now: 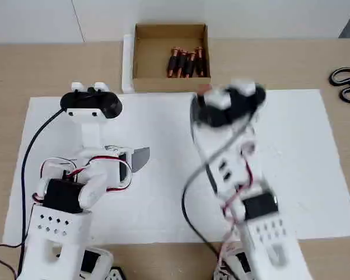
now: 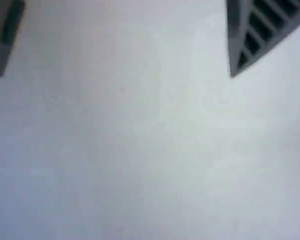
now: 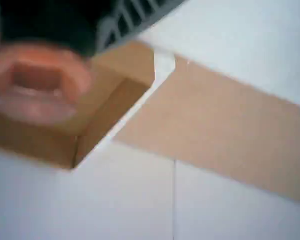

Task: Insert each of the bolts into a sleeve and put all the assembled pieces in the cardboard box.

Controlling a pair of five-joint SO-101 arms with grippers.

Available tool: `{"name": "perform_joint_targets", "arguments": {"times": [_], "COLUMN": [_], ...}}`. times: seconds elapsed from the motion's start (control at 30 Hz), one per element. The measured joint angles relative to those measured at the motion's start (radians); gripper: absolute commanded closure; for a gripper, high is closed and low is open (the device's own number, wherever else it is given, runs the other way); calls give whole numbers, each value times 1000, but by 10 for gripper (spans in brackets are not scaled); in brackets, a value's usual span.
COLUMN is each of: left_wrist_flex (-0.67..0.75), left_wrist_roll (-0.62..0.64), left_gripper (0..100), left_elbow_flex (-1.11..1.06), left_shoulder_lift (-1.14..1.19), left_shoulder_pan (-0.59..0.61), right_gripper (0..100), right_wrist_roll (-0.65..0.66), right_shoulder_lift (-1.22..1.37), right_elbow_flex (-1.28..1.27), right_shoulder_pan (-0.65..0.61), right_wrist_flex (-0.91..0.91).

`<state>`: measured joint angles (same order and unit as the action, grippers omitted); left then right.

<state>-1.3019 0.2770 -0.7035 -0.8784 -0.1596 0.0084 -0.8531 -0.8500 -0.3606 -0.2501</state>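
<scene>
Bolt [image 3: 37,85] (blurred) in right hand [image 3: 42,60] beside cardboard box [image 1: 139,58].

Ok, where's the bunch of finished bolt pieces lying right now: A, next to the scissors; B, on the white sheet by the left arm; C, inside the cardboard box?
C: the high view shows the copper-coloured pieces lying side by side inside the cardboard box, toward its right wall.
</scene>
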Motion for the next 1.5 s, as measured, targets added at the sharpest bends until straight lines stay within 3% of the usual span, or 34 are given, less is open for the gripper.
{"name": "perform_joint_targets", "arguments": {"times": [0.43, 0.73, 0.93, 1.13, 1.5], "left_wrist_flex": [55, 129, 129, 129, 129], "left_wrist_roll": [-5, -5, -5, -6, -5], "left_gripper": [731, 731, 731, 731, 731], "left_elbow_flex": [-103, -218, -224, -224, -224], "left_shoulder_lift": [-167, -318, -334, -334, -334], "left_shoulder_pan": [9, 9, 9, 9, 9], "right_gripper": [995, 995, 961, 753, 741], "right_wrist_roll": [0, 0, 0, 0, 0], "right_shoulder_lift": [1142, 1728, 1900, 1955, 1955], "right_elbow_flex": [813, 1398, 1559, 1576, 1597], "right_shoulder_pan": [63, 63, 61, 61, 78], "right_wrist_flex": [272, 282, 282, 282, 236]}}
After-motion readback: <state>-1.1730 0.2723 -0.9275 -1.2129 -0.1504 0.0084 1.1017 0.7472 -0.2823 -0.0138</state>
